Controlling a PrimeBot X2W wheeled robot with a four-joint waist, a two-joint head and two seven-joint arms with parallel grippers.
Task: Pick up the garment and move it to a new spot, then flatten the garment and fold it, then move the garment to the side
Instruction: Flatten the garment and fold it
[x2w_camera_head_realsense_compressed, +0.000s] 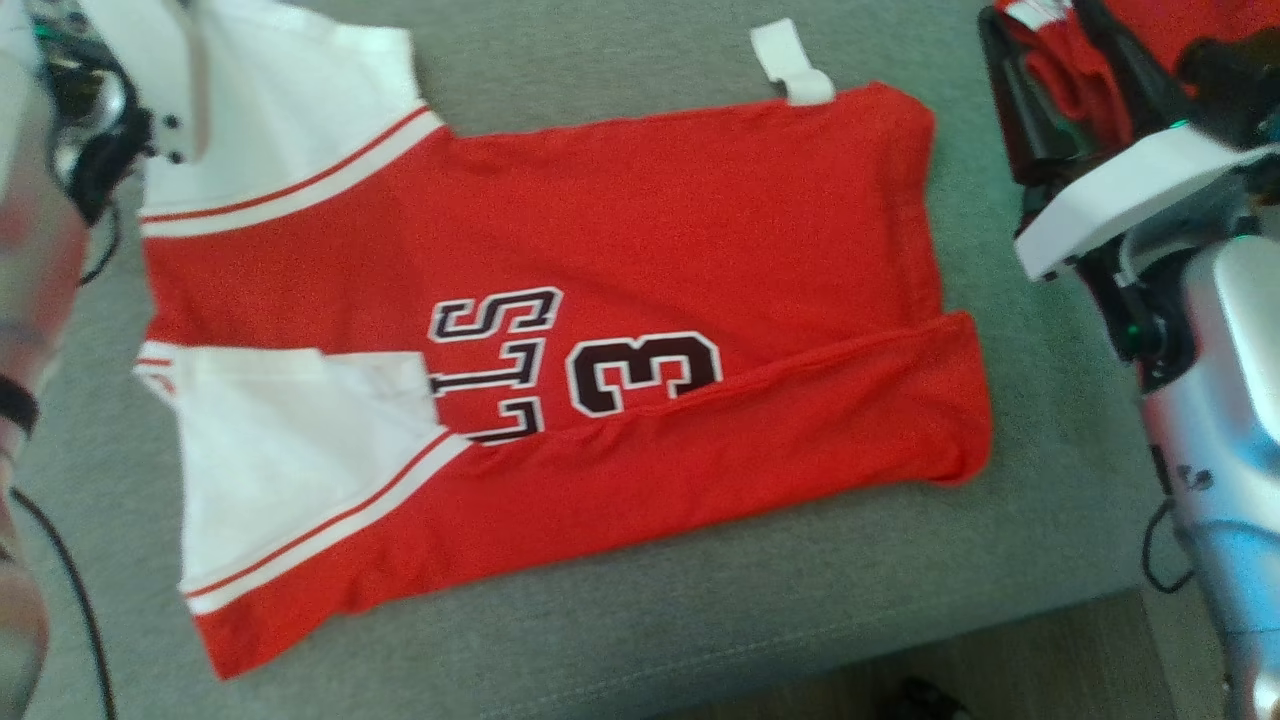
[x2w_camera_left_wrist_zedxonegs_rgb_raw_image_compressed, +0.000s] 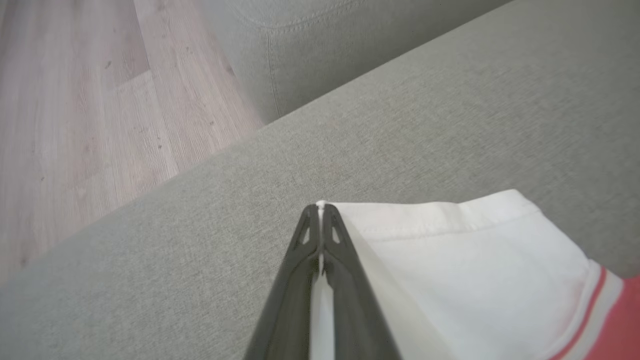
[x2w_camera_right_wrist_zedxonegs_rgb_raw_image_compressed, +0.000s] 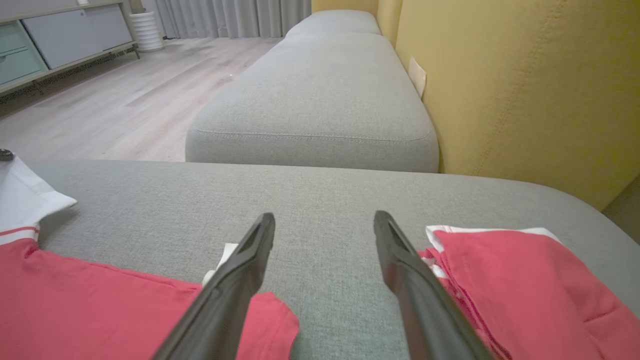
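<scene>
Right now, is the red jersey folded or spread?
Partly folded: one long side of the red jersey lies turned over its front, covering part of the lettering.

Bare cushion (x2w_camera_right_wrist_zedxonegs_rgb_raw_image_compressed: 320, 200) past garment (x2w_camera_right_wrist_zedxonegs_rgb_raw_image_compressed: 100, 300) (red pile (x2w_camera_right_wrist_zedxonegs_rgb_raw_image_compressed: 525, 285) rightward)

Both arms are glossy silver shells. The right arm (x2w_camera_head_realsense_compressed: 1220, 400) has a white wedge-shaped cover (x2w_camera_head_realsense_compressed: 1130, 190) by the wrist, black joints with tiny green lights, and a thin cable loop (x2w_camera_head_realsense_compressed: 1147, 550) hanging off it. The left arm (x2w_camera_head_realsense_compressed: 35, 250) trails a long black lead (x2w_camera_head_realsense_compressed: 80, 590). The left gripper (x2w_camera_left_wrist_zedxonegs_rgb_raw_image_compressed: 321, 206) has dark, tapered fingers (x2w_camera_left_wrist_zedxonegs_rgb_raw_image_compressed: 350, 290) with triangular cut-outs near the tips. The right gripper (x2w_camera_right_wrist_zedxonegs_rgb_raw_image_compressed: 324, 217) has the same dark look.
</scene>
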